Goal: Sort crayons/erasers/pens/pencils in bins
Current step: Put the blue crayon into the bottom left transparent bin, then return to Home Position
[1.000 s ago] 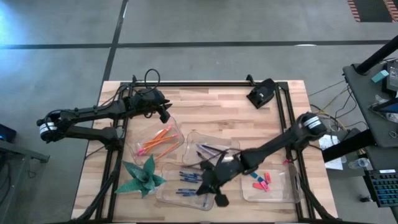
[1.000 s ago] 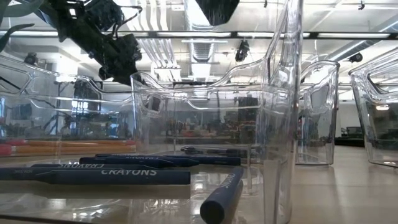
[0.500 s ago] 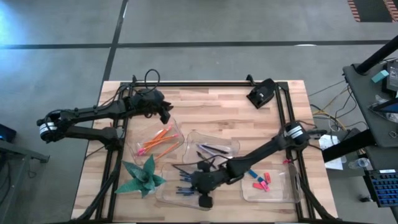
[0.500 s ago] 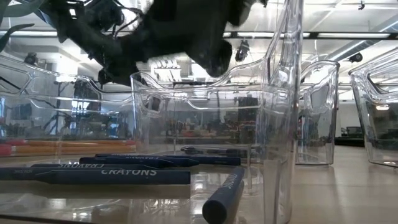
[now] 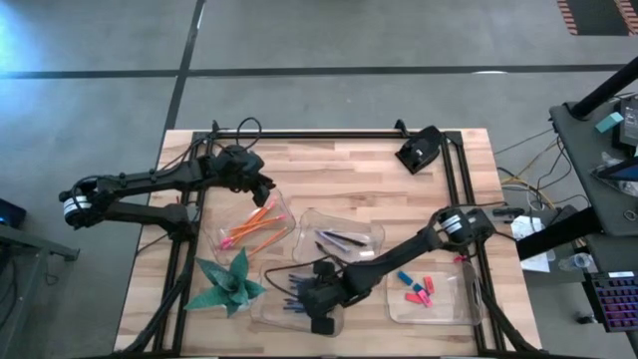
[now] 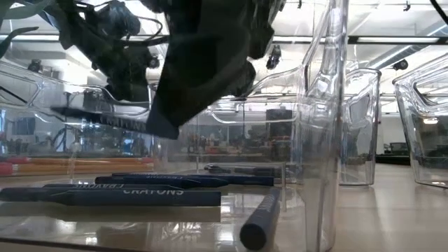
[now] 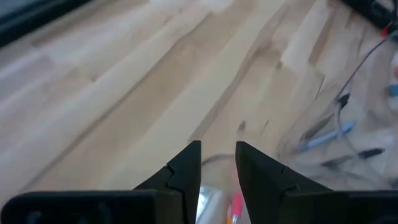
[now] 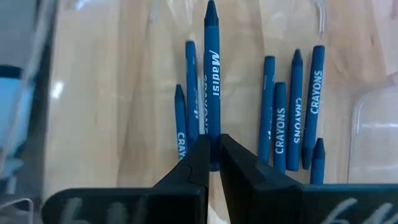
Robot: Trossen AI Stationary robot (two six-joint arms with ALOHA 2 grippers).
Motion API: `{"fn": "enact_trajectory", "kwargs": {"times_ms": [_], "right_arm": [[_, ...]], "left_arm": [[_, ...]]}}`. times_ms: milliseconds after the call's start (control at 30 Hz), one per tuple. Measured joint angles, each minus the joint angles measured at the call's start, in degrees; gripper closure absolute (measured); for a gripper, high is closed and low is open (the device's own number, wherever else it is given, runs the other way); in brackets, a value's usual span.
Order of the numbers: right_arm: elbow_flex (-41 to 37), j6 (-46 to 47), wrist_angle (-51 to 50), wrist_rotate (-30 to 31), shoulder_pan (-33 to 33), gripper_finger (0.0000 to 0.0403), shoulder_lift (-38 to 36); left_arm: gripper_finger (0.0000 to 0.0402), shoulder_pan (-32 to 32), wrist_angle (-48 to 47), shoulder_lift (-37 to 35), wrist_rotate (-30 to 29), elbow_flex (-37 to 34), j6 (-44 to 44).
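The right gripper [image 8: 214, 163] hangs over the crayon bin [image 5: 267, 305] near the counter's [image 5: 339, 170] front edge, clenched on a blue crayon [image 8: 212, 81] above several loose blue crayons [image 8: 281, 121]. The left gripper [image 7: 217, 163], fingers slightly apart and holding nothing, hovers at the far rim of the pencil bin [image 5: 282, 211] holding orange pencils [image 5: 254, 223].

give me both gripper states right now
Left gripper: open, empty, by the pencils bin.
Right gripper: shut on a blue crayon.
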Motion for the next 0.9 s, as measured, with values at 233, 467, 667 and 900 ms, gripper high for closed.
{"fn": "enact_trajectory", "kwargs": {"times_ms": [233, 467, 667, 900], "right_arm": [[6.66, -1.47, -8.50, -0.47, -0.13, 0.0388, 3.79], [8.77, -3.68, -9.99, -0.71, -0.13, 0.0379, 4.97], [8.23, -4.06, -9.50, -0.42, -0.35, 0.0347, 5.08], [8.42, -4.73, -9.97, -0.43, -0.37, 0.0298, 5.08]], "left_arm": [[0.0315, 0.02, -3.11, -0.02, 0.00, 0.00, -0.11], [0.0315, 0.02, -3.16, -0.02, -0.02, 0.00, -0.08], [0.0315, 0.02, -3.18, -0.02, -0.04, 0.00, -0.05], [0.0315, 0.02, -3.20, -0.02, -0.04, 0.00, -0.04]]}}
